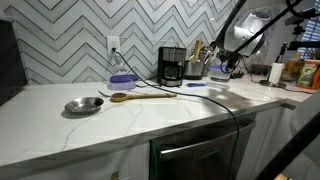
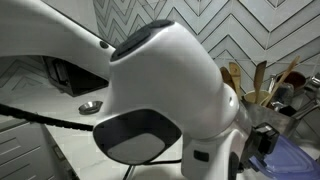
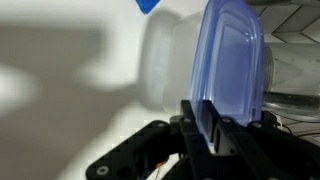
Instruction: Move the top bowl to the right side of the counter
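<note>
The top bowl (image 3: 235, 60) is pale lavender-blue plastic. In the wrist view its rim is pinched between my gripper's (image 3: 205, 125) black fingers. In an exterior view my gripper (image 1: 229, 66) holds the bowl (image 1: 220, 73) low over the right part of the white marble-look counter (image 1: 150, 115), near the utensil holder. In the other view the bowl (image 2: 292, 160) shows at the lower right behind the arm. I cannot tell whether the bowl touches the counter.
A shiny metal bowl (image 1: 83, 105) and a wooden spoon (image 1: 140, 96) lie left of centre. A darker blue-purple bowl (image 1: 122, 79), a coffee maker (image 1: 171, 65) and a utensil holder (image 1: 197, 66) stand along the back wall. A black cable (image 1: 215, 97) crosses the counter.
</note>
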